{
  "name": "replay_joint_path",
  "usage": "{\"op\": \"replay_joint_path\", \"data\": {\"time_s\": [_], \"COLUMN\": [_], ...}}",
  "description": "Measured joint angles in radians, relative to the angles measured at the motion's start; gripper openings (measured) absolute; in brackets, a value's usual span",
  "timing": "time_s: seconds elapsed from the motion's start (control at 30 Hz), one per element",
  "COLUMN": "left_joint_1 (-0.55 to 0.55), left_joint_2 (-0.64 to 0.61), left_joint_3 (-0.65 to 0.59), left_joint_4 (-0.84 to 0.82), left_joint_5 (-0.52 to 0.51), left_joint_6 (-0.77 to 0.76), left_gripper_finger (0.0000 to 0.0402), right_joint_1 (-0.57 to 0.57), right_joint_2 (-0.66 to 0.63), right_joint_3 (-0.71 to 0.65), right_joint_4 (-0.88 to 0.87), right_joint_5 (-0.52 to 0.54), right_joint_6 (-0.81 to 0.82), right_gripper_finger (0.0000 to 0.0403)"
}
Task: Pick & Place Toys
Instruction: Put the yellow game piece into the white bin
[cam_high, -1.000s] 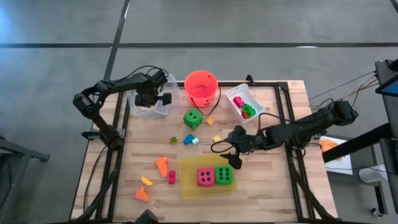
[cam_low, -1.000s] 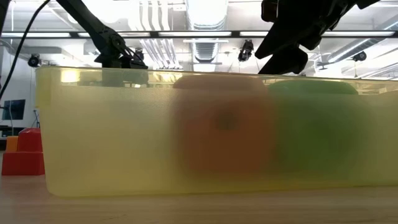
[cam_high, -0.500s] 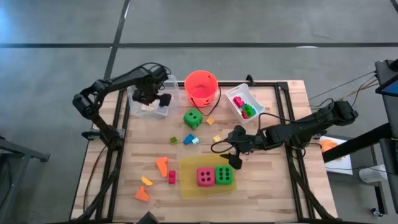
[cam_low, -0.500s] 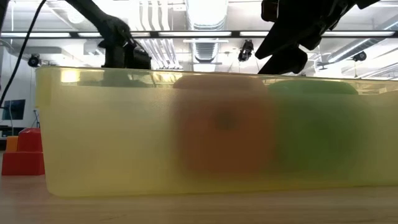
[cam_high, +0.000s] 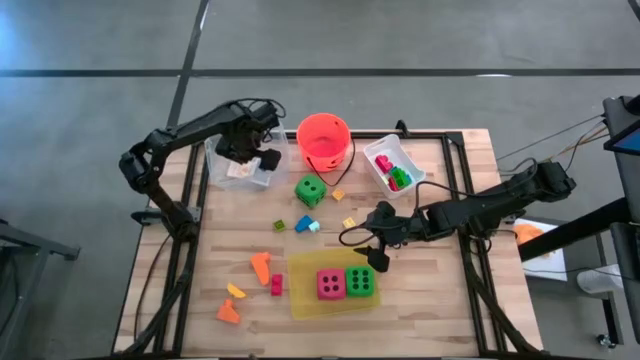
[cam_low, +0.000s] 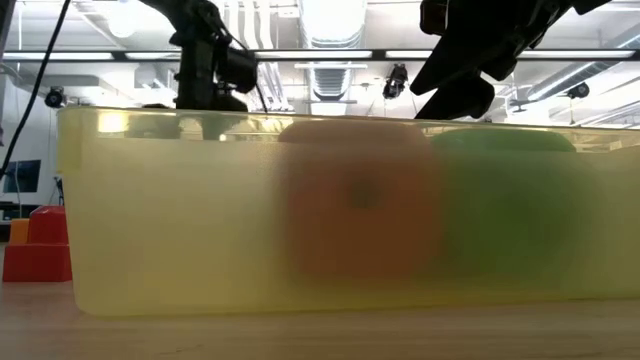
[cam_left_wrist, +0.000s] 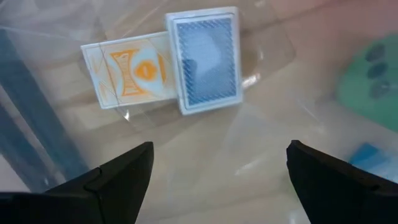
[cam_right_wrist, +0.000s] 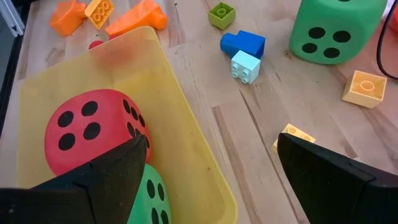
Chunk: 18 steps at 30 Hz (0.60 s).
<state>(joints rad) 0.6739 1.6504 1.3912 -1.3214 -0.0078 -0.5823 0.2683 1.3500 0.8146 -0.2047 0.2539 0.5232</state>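
Observation:
My left gripper (cam_high: 252, 148) hangs open and empty above a clear bin (cam_high: 240, 172) at the table's far left. Two cards, one orange (cam_left_wrist: 130, 71) and one blue (cam_left_wrist: 205, 59), lie flat on the bin's floor. My right gripper (cam_high: 372, 254) is open and empty, hovering over the far right corner of the yellow tray (cam_high: 300, 300). A pink die (cam_high: 331, 284) and a green die (cam_high: 360, 281) sit in the tray. A second green die (cam_high: 310, 190) rests on the table near the orange-red bucket (cam_high: 323, 140).
A white bin (cam_high: 392, 165) at the far right holds several bricks. Loose bricks lie on the wood: green (cam_high: 280, 225), blue (cam_high: 303, 223), yellow (cam_high: 349, 222), orange (cam_high: 261, 265), red (cam_high: 276, 285), and more near the front left (cam_high: 228, 312).
My left gripper has risen above the clear bin and drifted a little toward the bucket and the far edge. The cards stay lying in the bin.

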Motion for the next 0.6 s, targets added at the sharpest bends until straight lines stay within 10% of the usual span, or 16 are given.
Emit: {"op": "replay_joint_path", "data": {"time_s": [0.6], "left_joint_1": [-0.331], "left_joint_2": [-0.245], "left_joint_3": [0.076], "left_joint_4": [-0.199], "left_joint_5": [-0.038], "left_joint_6": [-0.133], "left_gripper_finger": [0.0351], "right_joint_1": [0.000], "right_joint_2": [0.000], "right_joint_3": [-0.022], "right_joint_4": [0.019], "right_joint_5": [-0.001], "right_joint_6": [0.027], "right_gripper_finger": [0.0356]}}
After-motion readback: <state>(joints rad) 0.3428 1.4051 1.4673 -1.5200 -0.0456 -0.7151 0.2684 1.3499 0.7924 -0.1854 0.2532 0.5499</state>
